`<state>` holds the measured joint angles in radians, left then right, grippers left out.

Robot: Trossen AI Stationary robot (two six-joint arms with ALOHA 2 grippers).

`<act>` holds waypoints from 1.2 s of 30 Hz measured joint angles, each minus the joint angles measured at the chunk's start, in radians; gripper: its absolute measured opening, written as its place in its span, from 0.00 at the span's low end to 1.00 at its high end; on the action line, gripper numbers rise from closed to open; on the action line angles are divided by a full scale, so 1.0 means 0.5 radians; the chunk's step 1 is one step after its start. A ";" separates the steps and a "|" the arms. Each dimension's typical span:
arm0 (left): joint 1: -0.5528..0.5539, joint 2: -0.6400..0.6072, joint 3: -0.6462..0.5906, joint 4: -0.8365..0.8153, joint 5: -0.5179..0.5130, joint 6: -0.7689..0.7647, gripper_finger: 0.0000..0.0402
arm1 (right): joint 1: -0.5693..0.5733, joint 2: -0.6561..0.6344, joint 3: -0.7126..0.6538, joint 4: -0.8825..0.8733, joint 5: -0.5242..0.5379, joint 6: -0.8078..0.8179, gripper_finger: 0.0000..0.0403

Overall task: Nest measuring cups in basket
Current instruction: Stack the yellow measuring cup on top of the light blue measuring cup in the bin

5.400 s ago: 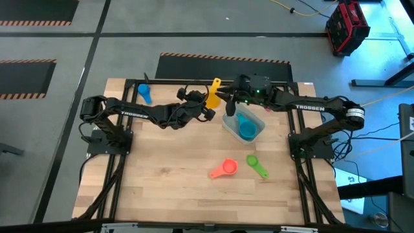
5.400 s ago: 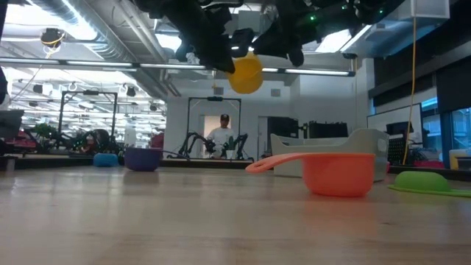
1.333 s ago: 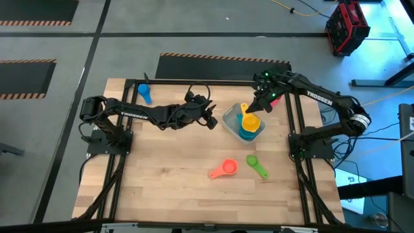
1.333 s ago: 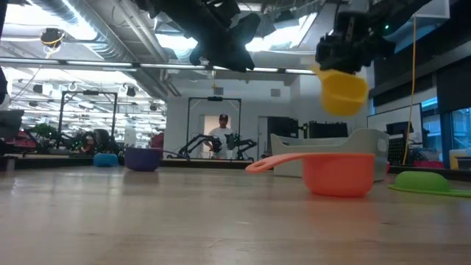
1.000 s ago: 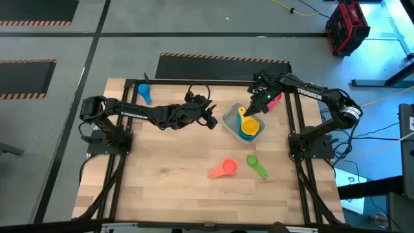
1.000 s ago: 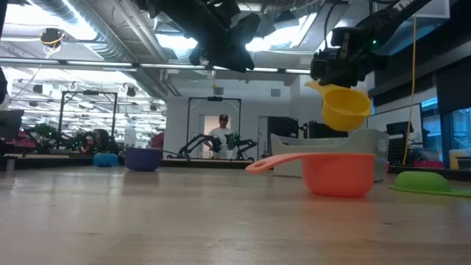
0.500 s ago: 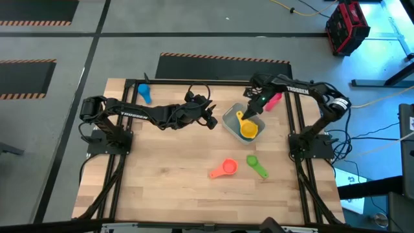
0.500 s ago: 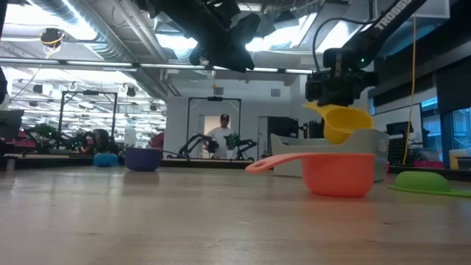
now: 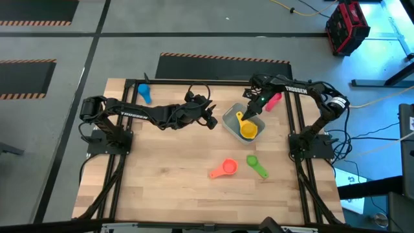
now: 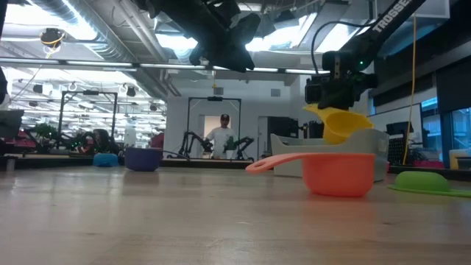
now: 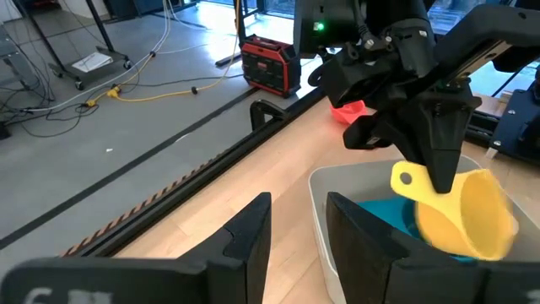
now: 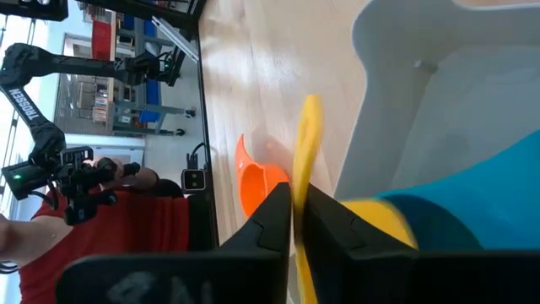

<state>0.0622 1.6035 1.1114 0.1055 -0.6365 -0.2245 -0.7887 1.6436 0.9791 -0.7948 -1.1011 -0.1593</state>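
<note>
- Near the middle of the table, on bare wood, lie the orange measuring cup (image 9: 224, 169) and the green measuring cup (image 9: 257, 166), just beside each other and clear of both arms, waiting their turn.
- Farther back, the basket (image 9: 229, 118) sits right of centre; it already holds the teal measuring cup (image 11: 390, 217), bowl up so that a smaller cup can drop inside.
- Over the basket, the right gripper (image 9: 251, 108) pinches the flat handle of the yellow measuring cup (image 9: 248, 129), fingers closed edge-on around it. Gripping the handle leaves the round bowl free to settle into the teal one.
- In the low view the yellow bowl hangs tilted, partly below the basket rim; whether it touches the teal cup I cannot tell. My judgement: the lowering is nearly done, and letting go comes next.
- Level with the basket but apart from it, the left gripper (image 9: 208, 118) hovers empty with its fingers parted, out of the right arm's way.
- Toward the far edge, the red measuring cup (image 9: 273, 100) lies behind the right arm.
- At the far left corner rest the blue measuring cup (image 9: 145, 94) and, seen in the low view, the purple measuring cup (image 10: 143, 158).
</note>
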 joint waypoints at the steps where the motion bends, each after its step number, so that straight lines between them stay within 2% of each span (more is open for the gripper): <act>1: 0.000 0.000 0.000 0.000 0.000 0.000 0.27 | 0.000 0.000 0.000 0.001 0.000 0.000 0.10; 5: 0.000 0.000 0.000 0.000 0.000 0.000 0.27 | 0.000 0.000 0.000 0.001 0.024 0.000 0.13; 12: 0.000 0.000 0.001 0.000 0.000 0.000 0.27 | 0.000 0.000 0.000 0.001 0.186 0.001 0.14; 23: 0.000 0.000 0.000 0.000 0.001 0.000 0.27 | 0.000 -0.001 0.000 0.007 0.214 0.086 0.14; 27: 0.000 0.000 0.000 0.000 0.000 0.000 0.27 | 0.000 -0.002 0.000 0.040 0.318 0.174 0.14; 32: 0.000 0.000 0.001 0.000 0.000 0.000 0.27 | -0.001 -0.002 0.000 0.057 0.576 0.261 0.14; 36: 0.000 0.000 0.001 0.000 0.000 0.000 0.27 | -0.012 -0.003 0.000 0.056 0.589 0.259 0.14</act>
<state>0.0622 1.6035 1.1118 0.1055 -0.6365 -0.2245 -0.7948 1.6421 0.9791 -0.7666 -0.8066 -0.0296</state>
